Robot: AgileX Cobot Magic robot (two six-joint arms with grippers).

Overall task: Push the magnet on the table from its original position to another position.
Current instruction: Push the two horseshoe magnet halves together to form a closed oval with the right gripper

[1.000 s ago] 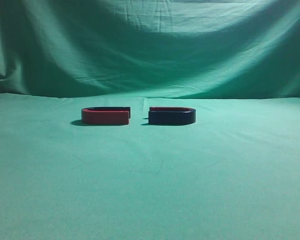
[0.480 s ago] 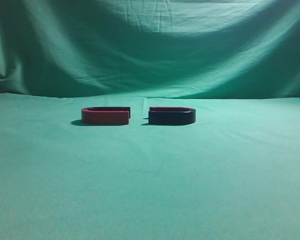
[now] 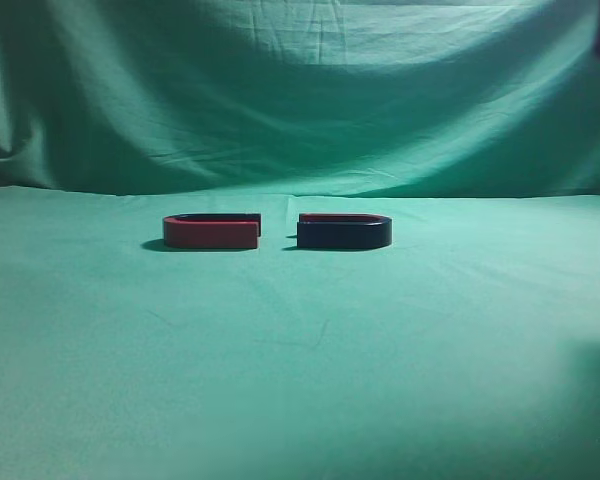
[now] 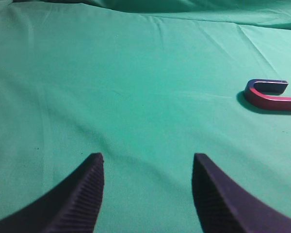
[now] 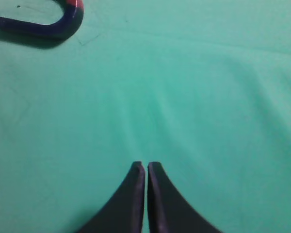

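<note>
Right now my right gripper (image 5: 145, 167) has its two dark fingers pressed together with only a hairline between the tips, hovering over bare green cloth with nothing between them. My left gripper (image 4: 148, 162) has its ribbed fingers (image 4: 87, 189) spread wide apart, also over bare cloth and holding nothing.

Farther out from the right gripper, at the far left of its view, lies the magnet (image 5: 48, 22), a dark navy U lying flat on the surface (image 5: 194, 97), well apart from my fingertips. From the left gripper, the red-sided magnet (image 4: 271, 96) sits far off to the right, also flat on the cloth.

Seen from the front, the magnet (image 3: 344, 231) rests at mid-surface, right of centre, beside the red-sided magnet (image 3: 211, 231) on its left, with a small gap between them. Behind both hangs the green backdrop (image 3: 300, 90).
</note>
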